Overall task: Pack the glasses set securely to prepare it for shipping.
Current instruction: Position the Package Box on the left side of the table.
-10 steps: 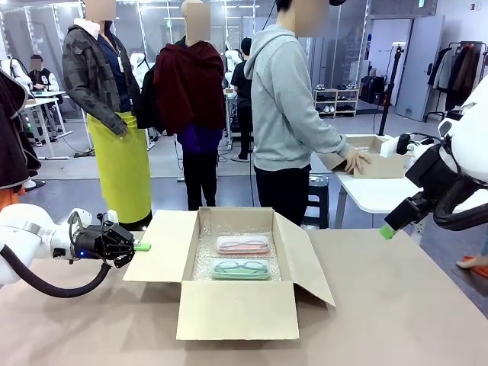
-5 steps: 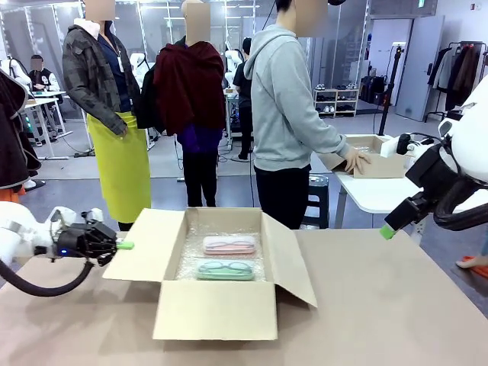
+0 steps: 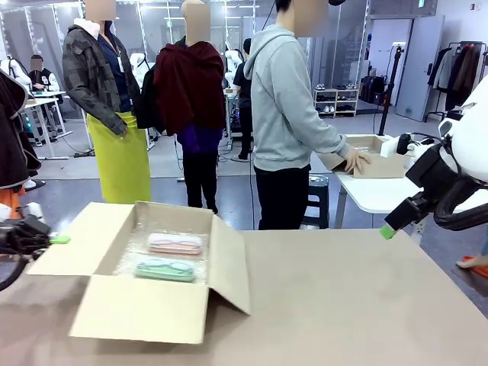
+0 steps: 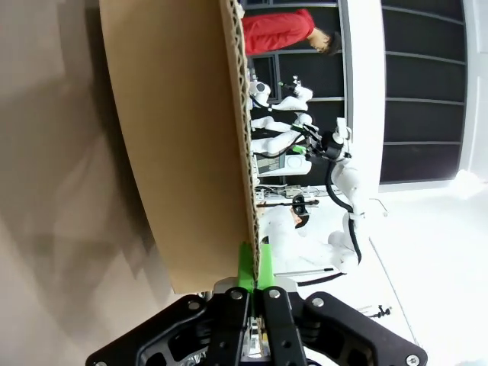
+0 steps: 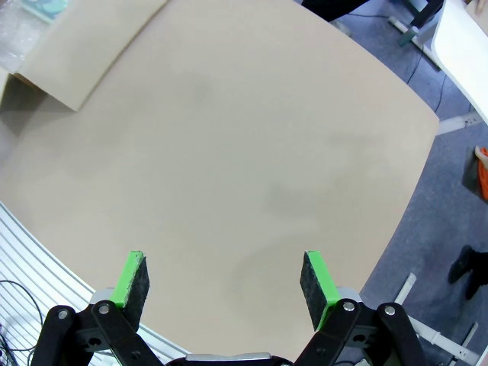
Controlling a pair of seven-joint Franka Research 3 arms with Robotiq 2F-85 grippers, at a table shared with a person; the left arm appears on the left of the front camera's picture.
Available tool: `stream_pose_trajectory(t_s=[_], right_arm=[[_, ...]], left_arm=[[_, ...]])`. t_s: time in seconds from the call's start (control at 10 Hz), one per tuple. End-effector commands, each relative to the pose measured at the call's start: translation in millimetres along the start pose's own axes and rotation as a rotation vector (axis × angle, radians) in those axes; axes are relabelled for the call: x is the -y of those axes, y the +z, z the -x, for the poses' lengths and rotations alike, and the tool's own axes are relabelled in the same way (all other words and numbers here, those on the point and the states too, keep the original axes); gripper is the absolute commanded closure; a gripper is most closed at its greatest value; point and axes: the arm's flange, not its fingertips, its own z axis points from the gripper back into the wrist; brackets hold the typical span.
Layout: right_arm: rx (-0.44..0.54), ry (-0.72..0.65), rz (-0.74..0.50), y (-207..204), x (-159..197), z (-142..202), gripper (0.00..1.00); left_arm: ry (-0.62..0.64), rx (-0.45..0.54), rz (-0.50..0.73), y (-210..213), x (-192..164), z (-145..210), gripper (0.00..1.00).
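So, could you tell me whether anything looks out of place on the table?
The cardboard box sits far toward the table's left edge, its left flap pinched in the left gripper. Both cases lie flat inside.

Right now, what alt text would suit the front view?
An open cardboard box lined with bubble wrap sits at the table's left, holding a pink glasses case and a mint one. The left gripper pinches its left flap.

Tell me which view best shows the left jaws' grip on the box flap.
The left wrist view: the left gripper pinches the cardboard box's flap edge-on. The front view shows it small at the picture's edge; the right wrist view catches another flap.
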Motion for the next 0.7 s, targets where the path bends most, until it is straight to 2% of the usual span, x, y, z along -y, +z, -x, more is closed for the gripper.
stream_pose_trajectory(t_s=[0.0, 0.3, 0.6], right_arm=[[-0.003, -0.004, 0.008, 1, -1, 0, 0.00], [-0.003, -0.004, 0.008, 1, -1, 0, 0.00], [-0.003, -0.004, 0.008, 1, -1, 0, 0.00]], left_arm=[[-0.013, -0.050, 0.044, 42, 3, 1, 0.98], [-0.019, 0.058, -0.038, 113, -6, 10, 0.98], [0.020, 0.088, -0.104, 166, -15, 30, 0.98]])
